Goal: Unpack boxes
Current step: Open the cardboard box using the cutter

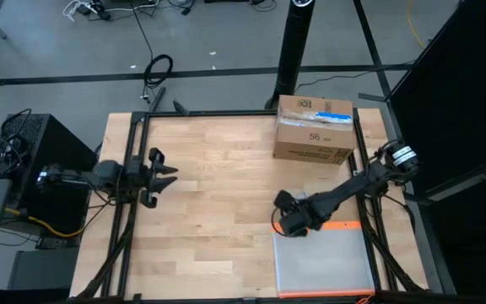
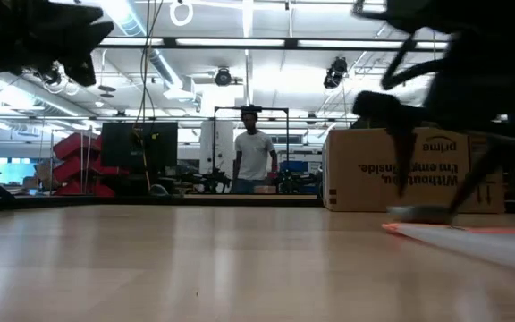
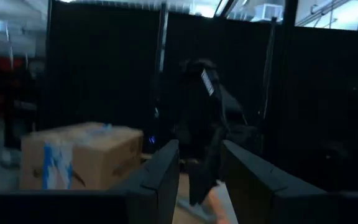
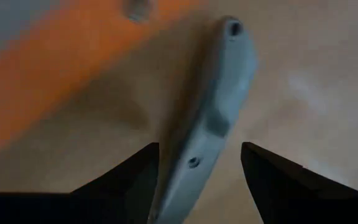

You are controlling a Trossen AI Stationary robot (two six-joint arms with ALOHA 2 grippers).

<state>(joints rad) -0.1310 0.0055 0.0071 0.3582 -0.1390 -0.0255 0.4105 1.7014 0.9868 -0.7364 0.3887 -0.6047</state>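
The brown cardboard box (image 1: pixel 313 129) stands upside down at the table's far right corner, flaps closed, with a white-and-blue label on top; it also shows in the low view (image 2: pixel 392 170) and in the left wrist view (image 3: pixel 82 155). A flat clear pouch with an orange edge (image 1: pixel 323 262) lies at the near right. A slim grey tool (image 4: pixel 210 112) lies on the wood beside the pouch's far left corner. My right gripper (image 1: pixel 287 224) points down over it, open, with a finger on either side (image 4: pixel 199 155). My left gripper (image 1: pixel 169 176) waits open at the table's left edge, nothing between its fingers. My right gripper stands over the grey tool's handle end (image 4: pixel 185 180) from above, fingers pointing down on either side of it. The tool lies flat on the table. Whether the one finger (image 4: pixel 135 180) that is close beside it touches it, I cannot tell.
Bare wood (image 1: pixel 218 211) stretches across the table's middle and near left. A black pole (image 1: pixel 298 42) rises just beyond the far edge. A dark cabinet (image 1: pixel 45 160) stands off the left side. A person (image 2: pixel 255 156) stands in the room beyond the table.
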